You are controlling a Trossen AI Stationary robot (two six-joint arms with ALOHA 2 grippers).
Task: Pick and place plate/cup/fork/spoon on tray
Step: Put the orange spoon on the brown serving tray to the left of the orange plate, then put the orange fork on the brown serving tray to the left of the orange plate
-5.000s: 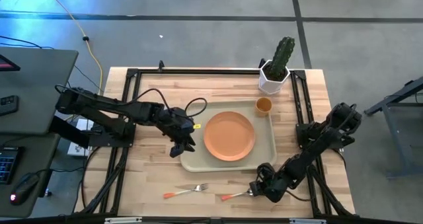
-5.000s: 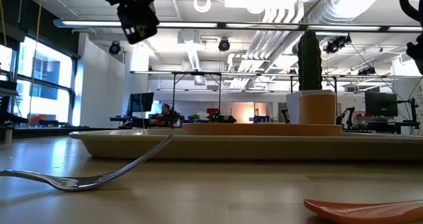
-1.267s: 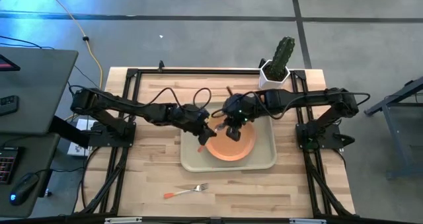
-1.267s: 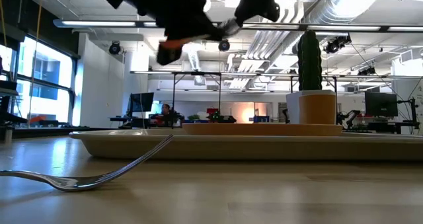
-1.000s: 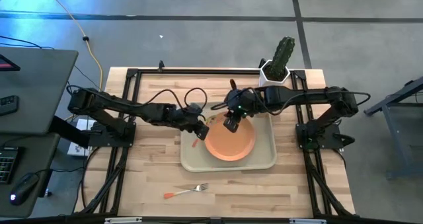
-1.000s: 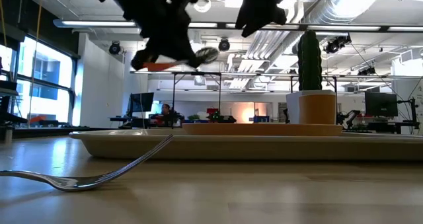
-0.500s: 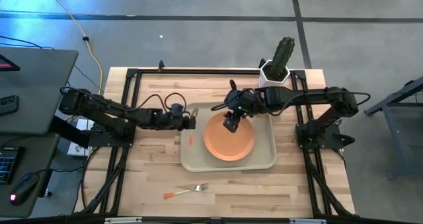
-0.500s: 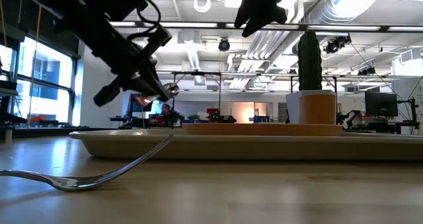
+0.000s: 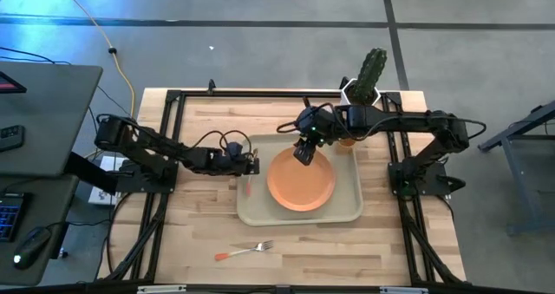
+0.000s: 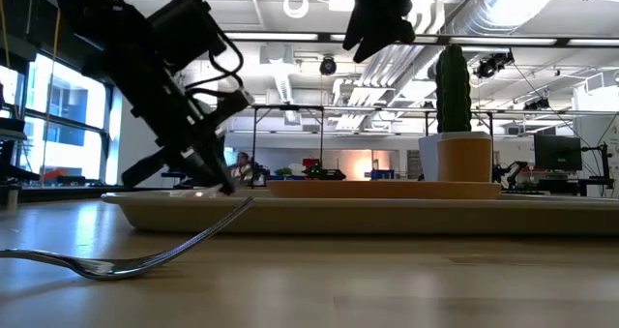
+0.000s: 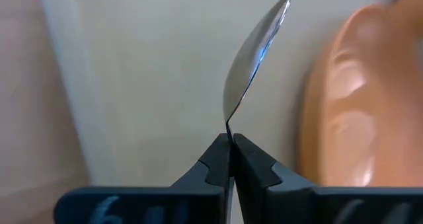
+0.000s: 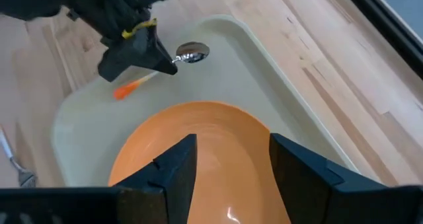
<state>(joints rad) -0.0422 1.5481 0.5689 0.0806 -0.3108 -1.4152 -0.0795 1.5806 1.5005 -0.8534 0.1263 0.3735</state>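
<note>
The beige tray (image 9: 347, 209) holds the orange plate (image 9: 300, 179) and, at its far right corner, the cup (image 10: 464, 159). My left gripper (image 9: 249, 166) is low over the tray's left part, shut on the spoon (image 12: 158, 69), whose silver bowl (image 12: 193, 52) points to the far edge and whose orange handle (image 9: 249, 187) points to the near edge. My right gripper (image 12: 231, 174) hangs open above the plate's far left rim, with nothing between its fingers. The fork (image 9: 247, 250) lies on the bare table near the front edge. My left gripper pinches the spoon's thin metal neck (image 11: 229, 126) just behind the bowl, between its two fingertips. The fingers (image 12: 155, 60) come from the table's left, slanting down, and lie across the spoon. The spoon is low over the tray; whether its handle end touches the tray, I cannot tell.
A white pot with a cactus (image 9: 364, 86) stands at the table's far right, just beyond the tray. Black frame rails (image 9: 173, 120) run along the table's sides. Bare wood lies between the tray and the front edge around the fork.
My left gripper has come down from high above the tray to tray level and gone a little toward the table's far edge, carrying the spoon. The spoon has turned, so that its handle points toward the near edge. My right gripper has risen and gone a long way, from the table's near right to above the plate's far side.
</note>
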